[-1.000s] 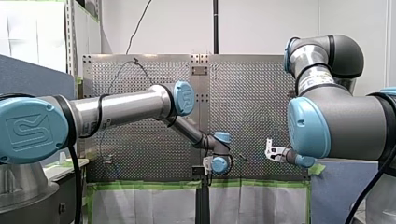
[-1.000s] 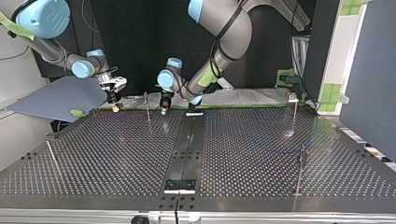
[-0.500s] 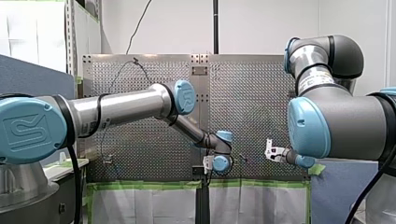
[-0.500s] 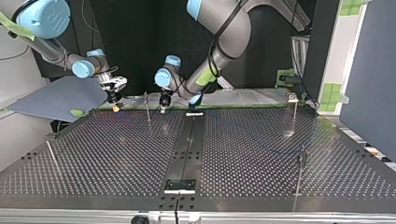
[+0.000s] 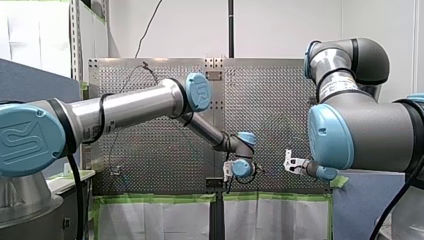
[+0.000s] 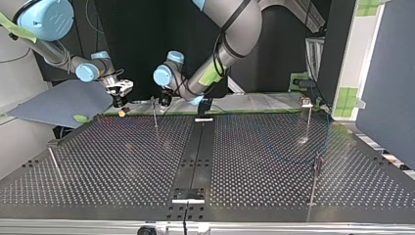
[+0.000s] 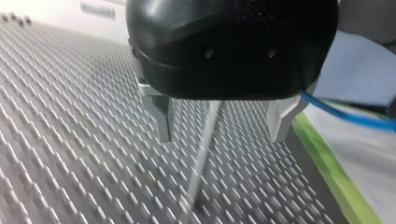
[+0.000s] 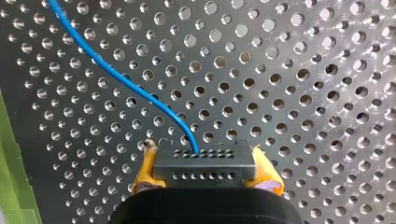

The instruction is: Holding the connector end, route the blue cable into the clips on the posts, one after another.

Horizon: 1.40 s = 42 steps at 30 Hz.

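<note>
Now, front view: my left gripper (image 5: 228, 172) has shifted right since a second ago; UR logo (image 5: 199, 92) on that arm. Top view: it sits just beside a post (image 6: 154, 111). Left wrist: fingers wide apart, blurred post between them. Right wrist: my right gripper (image 8: 204, 158) clamps the connector (image 8: 204, 166), blue cable (image 8: 121, 77) leading off.
</note>
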Motion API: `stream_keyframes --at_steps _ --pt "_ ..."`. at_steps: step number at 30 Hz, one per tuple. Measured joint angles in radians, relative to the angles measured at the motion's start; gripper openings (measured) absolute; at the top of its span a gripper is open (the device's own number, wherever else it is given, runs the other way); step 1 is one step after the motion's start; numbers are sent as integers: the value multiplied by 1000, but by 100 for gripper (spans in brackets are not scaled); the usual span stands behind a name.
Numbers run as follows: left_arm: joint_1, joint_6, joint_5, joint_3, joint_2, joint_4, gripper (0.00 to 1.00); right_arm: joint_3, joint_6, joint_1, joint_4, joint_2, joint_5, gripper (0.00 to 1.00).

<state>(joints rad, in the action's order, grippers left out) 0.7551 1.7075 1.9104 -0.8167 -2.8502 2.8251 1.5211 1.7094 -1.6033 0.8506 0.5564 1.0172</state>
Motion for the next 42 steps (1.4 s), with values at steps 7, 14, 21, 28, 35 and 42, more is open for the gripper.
stream_keyframes --at_steps 7,14,21,28,35,42 --pt "26 -2 -2 -63 61 -53 100 0 0 1 -4 0 0 0" --pt "32 4 6 -122 76 -61 100 0 -2 2 -7 0 0 0" --pt "31 7 6 -186 76 -56 100 0 -6 2 -14 0 0 0" --pt "33 8 -21 -243 76 -56 100 0 -9 1 -19 -1 1 0" --pt "38 7 -71 -255 76 -87 100 0 -9 2 -22 -1 4 0" --pt "38 8 -91 -255 76 -139 100 0 -9 3 -22 -1 4 0"
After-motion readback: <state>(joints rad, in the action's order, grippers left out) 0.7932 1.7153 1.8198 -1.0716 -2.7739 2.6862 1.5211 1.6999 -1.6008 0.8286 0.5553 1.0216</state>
